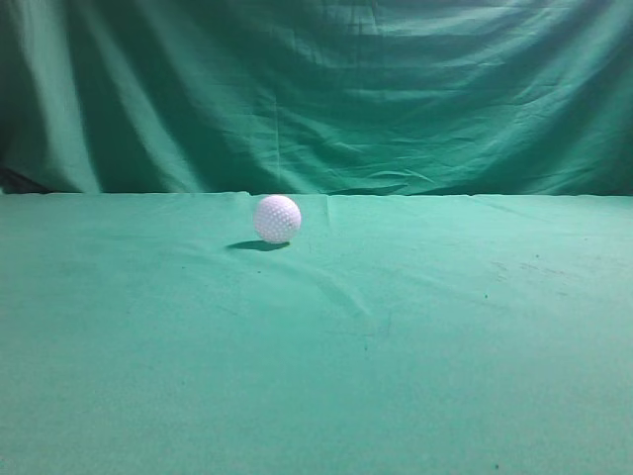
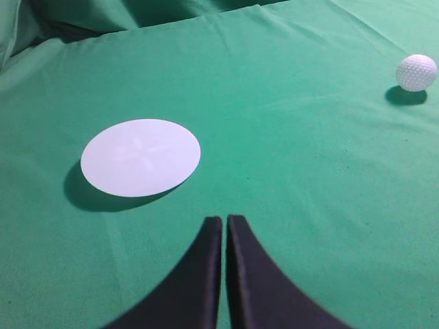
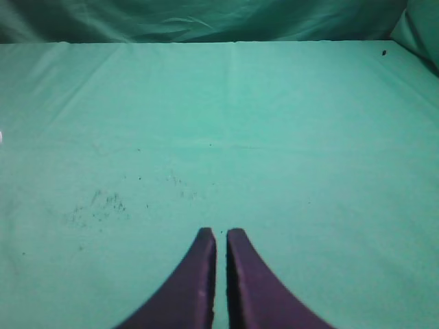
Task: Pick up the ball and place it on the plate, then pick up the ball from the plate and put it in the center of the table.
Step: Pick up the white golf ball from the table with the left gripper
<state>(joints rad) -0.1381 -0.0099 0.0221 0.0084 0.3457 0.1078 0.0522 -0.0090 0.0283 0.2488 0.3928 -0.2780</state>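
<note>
The small white dimpled ball (image 1: 277, 219) rests on the teal-green table (image 1: 316, 356), left of the middle and far back. It also shows in the left wrist view (image 2: 416, 72) at the upper right. A flat white round plate (image 2: 140, 157) lies on the cloth in the left wrist view, to the upper left of my left gripper (image 2: 224, 221). The left gripper is shut and empty, well short of the ball. My right gripper (image 3: 221, 233) is shut and empty over bare cloth. Neither gripper nor the plate shows in the exterior view.
A darker green curtain (image 1: 316, 89) hangs behind the table's far edge. Small dark specks (image 3: 103, 202) mark the cloth in the right wrist view.
</note>
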